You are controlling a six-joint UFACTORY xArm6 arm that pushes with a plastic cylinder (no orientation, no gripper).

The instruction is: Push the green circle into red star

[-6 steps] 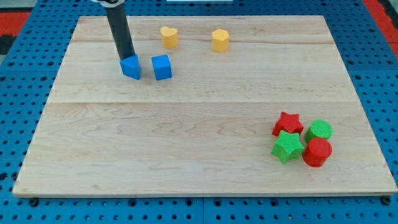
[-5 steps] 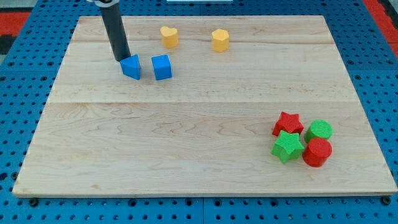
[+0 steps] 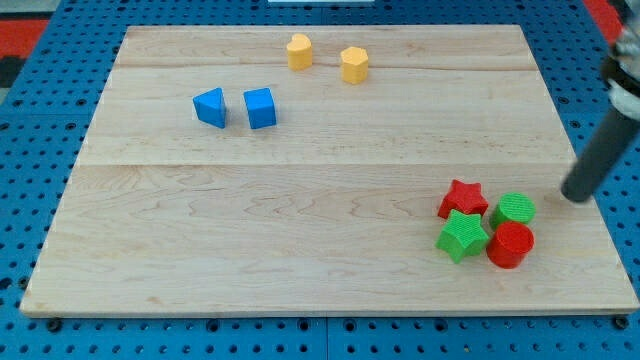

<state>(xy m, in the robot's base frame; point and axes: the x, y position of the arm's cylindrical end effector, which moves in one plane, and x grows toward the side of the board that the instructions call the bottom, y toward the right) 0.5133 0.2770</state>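
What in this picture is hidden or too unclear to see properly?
- Camera view: the rod above my tip is blurred and cut off by the view's right edge.
- Whether the green circle touches the red star: too small to tell.
- The red circle hides the green circle's lower side.

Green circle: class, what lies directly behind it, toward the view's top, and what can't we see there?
Behind the green circle is bare wooden board. My tip stands apart at its upper right; the red star sits to its left. The circle's far side is hidden.
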